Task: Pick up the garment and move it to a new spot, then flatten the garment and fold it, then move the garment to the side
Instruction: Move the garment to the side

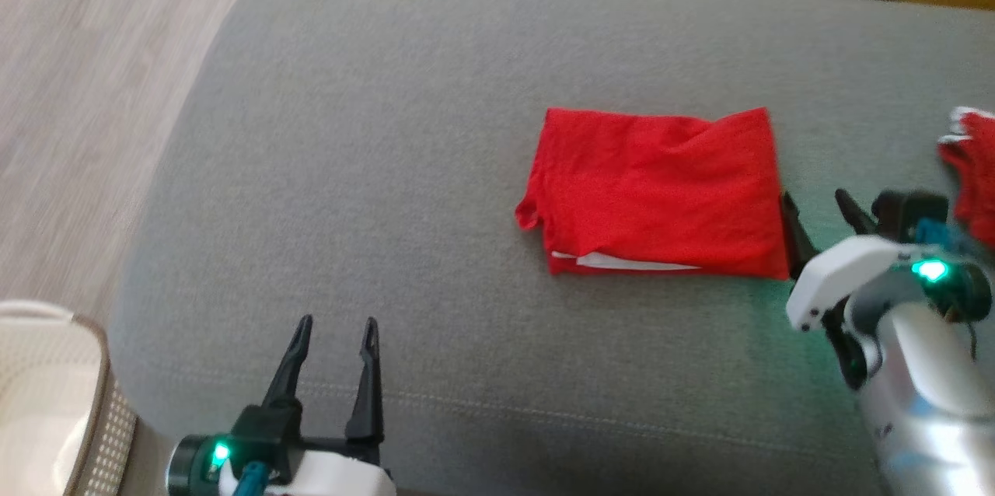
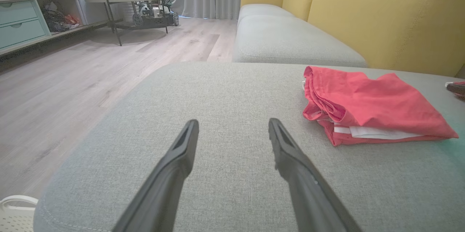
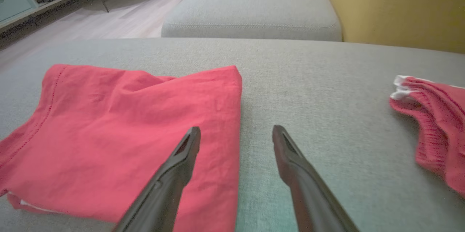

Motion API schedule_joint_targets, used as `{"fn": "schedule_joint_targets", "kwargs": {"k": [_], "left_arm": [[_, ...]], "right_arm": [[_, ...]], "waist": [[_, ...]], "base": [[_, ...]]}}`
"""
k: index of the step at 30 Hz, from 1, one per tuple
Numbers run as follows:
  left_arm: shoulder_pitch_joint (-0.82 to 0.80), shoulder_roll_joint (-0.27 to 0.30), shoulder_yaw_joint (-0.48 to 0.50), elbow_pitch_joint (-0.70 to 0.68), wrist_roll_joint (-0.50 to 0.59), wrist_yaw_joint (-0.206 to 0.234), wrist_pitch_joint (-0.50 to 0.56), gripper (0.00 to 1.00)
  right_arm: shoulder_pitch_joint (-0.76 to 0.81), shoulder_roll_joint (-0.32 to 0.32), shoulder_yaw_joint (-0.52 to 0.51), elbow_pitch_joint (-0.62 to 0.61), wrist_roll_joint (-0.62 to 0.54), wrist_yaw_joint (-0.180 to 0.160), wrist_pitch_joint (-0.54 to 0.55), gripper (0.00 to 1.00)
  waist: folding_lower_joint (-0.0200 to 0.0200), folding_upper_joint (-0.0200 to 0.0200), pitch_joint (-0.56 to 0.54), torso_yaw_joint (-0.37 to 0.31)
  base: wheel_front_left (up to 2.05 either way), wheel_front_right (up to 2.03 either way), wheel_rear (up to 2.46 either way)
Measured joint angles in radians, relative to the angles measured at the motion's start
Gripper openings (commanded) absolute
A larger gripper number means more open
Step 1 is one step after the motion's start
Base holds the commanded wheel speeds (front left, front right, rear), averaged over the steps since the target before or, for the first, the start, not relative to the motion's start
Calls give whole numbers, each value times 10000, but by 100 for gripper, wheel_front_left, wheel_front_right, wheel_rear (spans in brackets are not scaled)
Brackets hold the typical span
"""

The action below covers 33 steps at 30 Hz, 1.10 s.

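Note:
The garment [image 1: 657, 193] is red cloth folded into a flat rectangle with a white edge showing along its near side, lying on the grey cushion [image 1: 373, 169]. The left wrist view has the garment [image 2: 367, 106] to the right of my fingers; the right wrist view has the garment [image 3: 120, 134] at the left. My right gripper [image 1: 816, 216] is open at the garment's right edge, one finger over the cloth and one over bare cushion, holding nothing. My left gripper [image 1: 334, 329] is open and empty near the cushion's front, well left of the garment.
A second red and white piece of clothing [image 1: 972, 169] lies at the cushion's right edge. A pale perforated basket [image 1: 54, 403] stands at the lower left beside the cushion. Wooden floor [image 1: 78, 92] lies to the left. A yellow sofa back [image 2: 381, 17] rises behind.

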Motion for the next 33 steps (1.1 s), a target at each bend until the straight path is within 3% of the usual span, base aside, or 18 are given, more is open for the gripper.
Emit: {"fn": "schedule_joint_targets", "kwargs": {"k": [15, 16, 17, 18, 19, 26, 33], "left_arm": [[-652, -10, -395, 46, 284, -176, 0, 100], [-696, -12, -401, 46, 284, -180, 0, 100], [-736, -12, -397, 46, 286, -240, 0, 100], [-772, -10, -397, 48, 286, -251, 0, 100], [-823, -10, -397, 50, 286, -251, 0, 100], [-904, -12, -378, 144, 370, -261, 0, 100], [-902, -13, -378, 136, 370, -268, 0, 100]], "right_arm": [[-1894, -343, 600, 2863, 671, -2, 700, 100], [-2003, -347, 617, 2989, 727, -2, 700, 67], [-2109, -347, 633, 3108, 840, -2, 731, 67], [-2221, -347, 715, 3193, 941, -2, 771, 23], [-2320, -345, 838, 3256, 1020, 0, 771, 0], [-2756, -412, 1361, 3442, 1507, 0, 447, 0], [-3593, -940, 1785, 3425, 1557, 0, 219, 0]], "waist": [[0, 0, 830, 454], [0, 0, 881, 473], [1, 0, 934, 492], [1, 0, 986, 511], [0, 0, 1033, 522], [0, 0, 1113, 290], [0, 0, 1068, -280]], "base": [[0, 0, 0], [0, 0, 0], [0, 0, 0], [0, 0, 0], [0, 0, 0], [0, 0, 0], [0, 0, 0]]}}
